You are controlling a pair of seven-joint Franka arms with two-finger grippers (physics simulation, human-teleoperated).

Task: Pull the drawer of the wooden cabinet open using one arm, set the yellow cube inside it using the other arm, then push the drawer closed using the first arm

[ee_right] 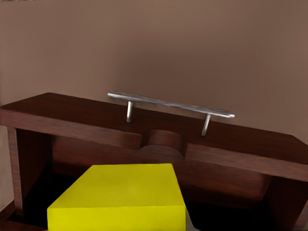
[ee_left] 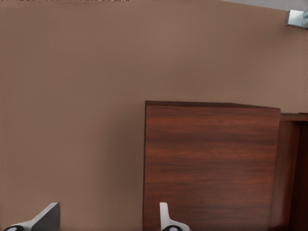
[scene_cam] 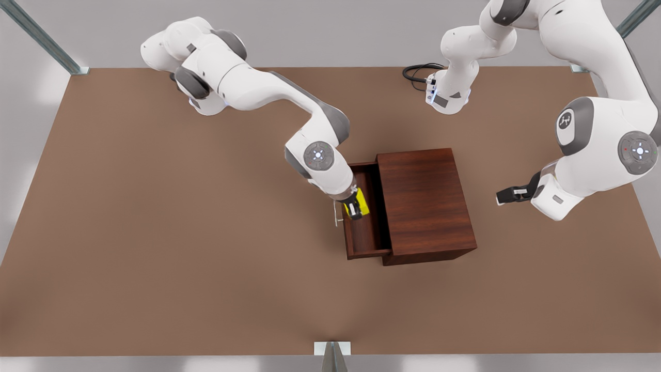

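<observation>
The wooden cabinet (scene_cam: 426, 201) (ee_left: 211, 163) stands mid-table with its drawer (scene_cam: 367, 235) (ee_right: 86, 118) pulled out toward the front view's left. The silver handle (scene_cam: 336, 213) (ee_right: 171, 105) is on the drawer's front panel. My right gripper (scene_cam: 355, 206) reaches down over the open drawer, shut on the yellow cube (scene_cam: 362, 202) (ee_right: 120, 197), just behind the front panel. Whether the cube touches the drawer floor I cannot tell. On the front view's right my left gripper (scene_cam: 505, 196) (ee_left: 106, 224) waits open, off the cabinet's closed back side and holding nothing.
The brown table (scene_cam: 155, 232) spreads wide around the cabinet. A black cable (scene_cam: 417, 71) lies at the back near the base of the arm on the front view's right. Metal frame posts (scene_cam: 72, 64) stand at the table's corners and one (scene_cam: 332, 350) at the front edge.
</observation>
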